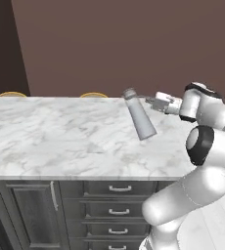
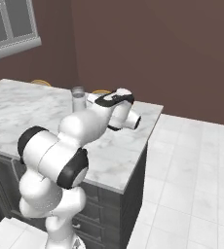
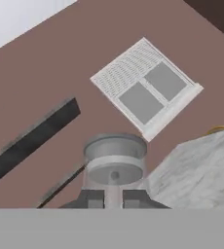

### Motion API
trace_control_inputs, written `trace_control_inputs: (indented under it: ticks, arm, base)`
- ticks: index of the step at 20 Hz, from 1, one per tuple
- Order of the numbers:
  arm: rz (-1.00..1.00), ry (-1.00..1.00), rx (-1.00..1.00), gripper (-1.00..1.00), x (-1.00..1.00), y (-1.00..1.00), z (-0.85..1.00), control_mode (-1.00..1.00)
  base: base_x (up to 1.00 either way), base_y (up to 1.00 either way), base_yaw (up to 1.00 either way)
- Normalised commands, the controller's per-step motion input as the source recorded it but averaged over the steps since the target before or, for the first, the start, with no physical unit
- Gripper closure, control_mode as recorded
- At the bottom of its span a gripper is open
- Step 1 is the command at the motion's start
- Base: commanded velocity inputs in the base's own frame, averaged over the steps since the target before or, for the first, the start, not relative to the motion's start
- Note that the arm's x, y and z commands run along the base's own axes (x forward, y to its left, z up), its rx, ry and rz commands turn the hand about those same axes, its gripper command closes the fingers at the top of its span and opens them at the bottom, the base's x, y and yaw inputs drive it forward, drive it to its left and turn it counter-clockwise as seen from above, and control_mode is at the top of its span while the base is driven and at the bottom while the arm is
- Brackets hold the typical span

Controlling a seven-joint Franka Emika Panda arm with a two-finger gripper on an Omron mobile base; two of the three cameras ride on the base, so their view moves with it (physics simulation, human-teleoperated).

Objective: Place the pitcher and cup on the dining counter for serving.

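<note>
You're looking at the counter point(image 1: 60, 136), white marble taking up most of the left base view, with dark drawers point(image 1: 119, 210) under it and two yellow stool rims point(image 1: 93, 94) peeking over the far edge. The arm is reaching across its right end. The pitcher point(image 1: 139, 116) is held in the air above the marble near the far right corner, and it's leaning hard, top tipped toward the far left, base toward you. The gripper point(image 1: 151, 101) is sitting right beside the pitcher's upper part, coming in from the right. In the hand view the fingertips point(image 3: 92, 198) are flanking the pitcher just below its cap, close in on both sides, clamping it.

Risk from here: if you're letting go with the pitcher this tilted, it's likely falling and rolling, possibly off the far edge, which is near. A finger snagging the wider cap would be dragging it down too. Straighten it before letting go.
</note>
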Motion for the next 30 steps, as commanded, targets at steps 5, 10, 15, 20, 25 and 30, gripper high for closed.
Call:
trace_control_inputs:
  ticks: [5, 10, 15, 20, 25, 30]
  arm:
    - [0.12, -0.35, 0.33, 1.0, 0.46, 0.11, -0.53, -1.0]
    - [0.13, -0.31, 0.15, 1.0, 0.3, 0.04, -0.36, -1.0]
    - [0.08, -0.18, 0.03, 1.0, 0.0, 0.0, -0.16, -1.0]
    - [0.09, -0.38, 0.09, 1.0, 0.09, -0.01, -0.5, -1.0]
    - [0.14, -0.47, 0.1, 1.0, 0.18, 0.0, -0.53, -1.0]
    - [0.19, -0.56, 0.2, 1.0, 0.0, 0.0, -0.45, -1.0]
  base:
    - [0.0, 0.0, 0.0]
    - [0.0, 0.0, 0.0]
    - [0.0, 0.0, 0.0]
    - [0.0, 0.0, 0.0]
    - [0.0, 0.0, 0.0]
    - [0.0, 0.0, 0.0]
